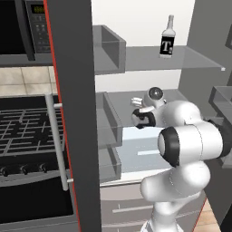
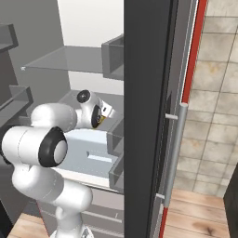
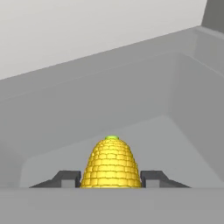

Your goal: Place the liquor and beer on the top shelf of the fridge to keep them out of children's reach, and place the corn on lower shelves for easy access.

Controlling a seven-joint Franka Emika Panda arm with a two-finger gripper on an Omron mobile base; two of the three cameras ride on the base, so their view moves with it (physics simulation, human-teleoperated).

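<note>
Gripper (image 3: 111, 178) closed on the corn (image 3: 111, 162), one finger against each side of the cob and its greenish tip pointing into the pale interior of the fridge (image 1: 72, 113), above a lower shelf (image 1: 149, 102) and short of its back edge. The liquor (image 1: 167, 38) stands upright on the top shelf (image 1: 181, 59), near the middle and well above the arm. Likely risk: a cob let go before it rests on the shelf could roll toward the front edge and drop, being round, and a high lift could bump the slab overhead.
</note>
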